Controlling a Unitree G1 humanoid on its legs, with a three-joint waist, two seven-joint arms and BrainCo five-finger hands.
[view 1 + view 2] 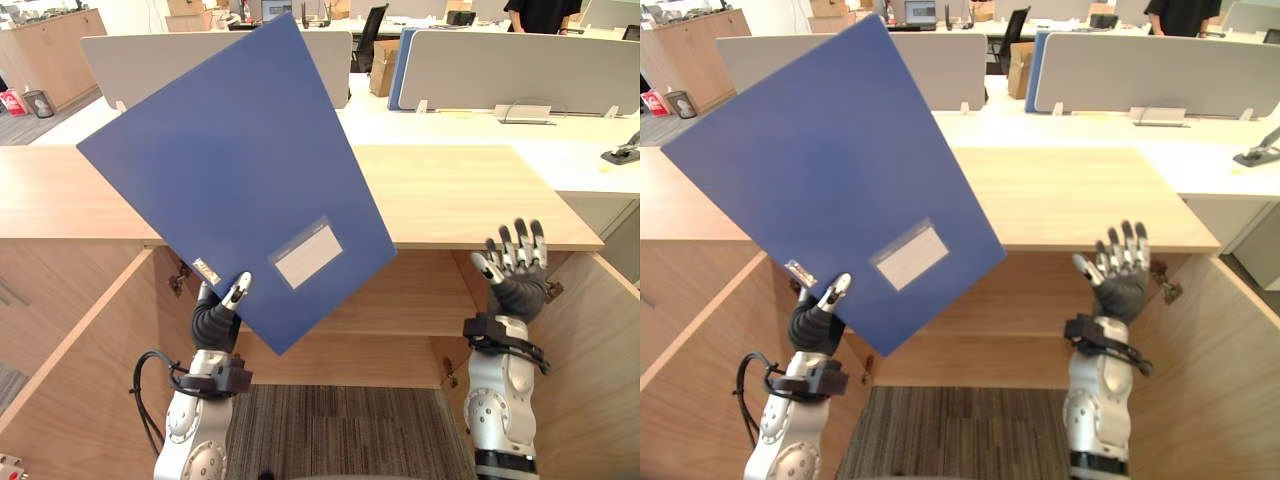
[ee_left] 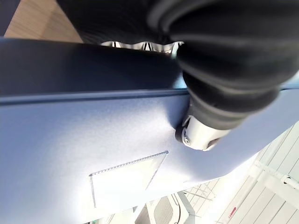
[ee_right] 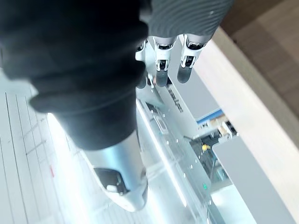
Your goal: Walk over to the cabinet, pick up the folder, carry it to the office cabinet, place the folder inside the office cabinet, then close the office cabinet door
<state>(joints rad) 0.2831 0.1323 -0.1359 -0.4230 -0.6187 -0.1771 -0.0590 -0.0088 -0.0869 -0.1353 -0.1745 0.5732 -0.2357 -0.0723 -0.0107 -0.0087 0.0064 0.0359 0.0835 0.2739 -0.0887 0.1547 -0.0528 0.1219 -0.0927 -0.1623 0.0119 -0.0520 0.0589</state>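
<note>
- Nearest you, your left hand (image 1: 222,308) pinches the lower corner of the flat blue plastic folder (image 1: 230,160), thumb on its front face and fingers behind it.
- The folder hangs tilted in the air. Its upper part rises past the top panel of the light wooden office cabinet (image 1: 470,195), so it is not yet inside.
- Your right hand (image 1: 515,268) is raised before the open compartment, fingers straight and spread, holding nothing.
- The cabinet's wooden doors (image 1: 600,350) stand open on both sides, so I judge you're at the placing step.
- Next you'd need to lower and flatten the folder so it clears the top's front edge, then slide it onto the inner shelf (image 1: 400,322).
- Beyond stand white desks with grey partition screens (image 1: 500,70).
</note>
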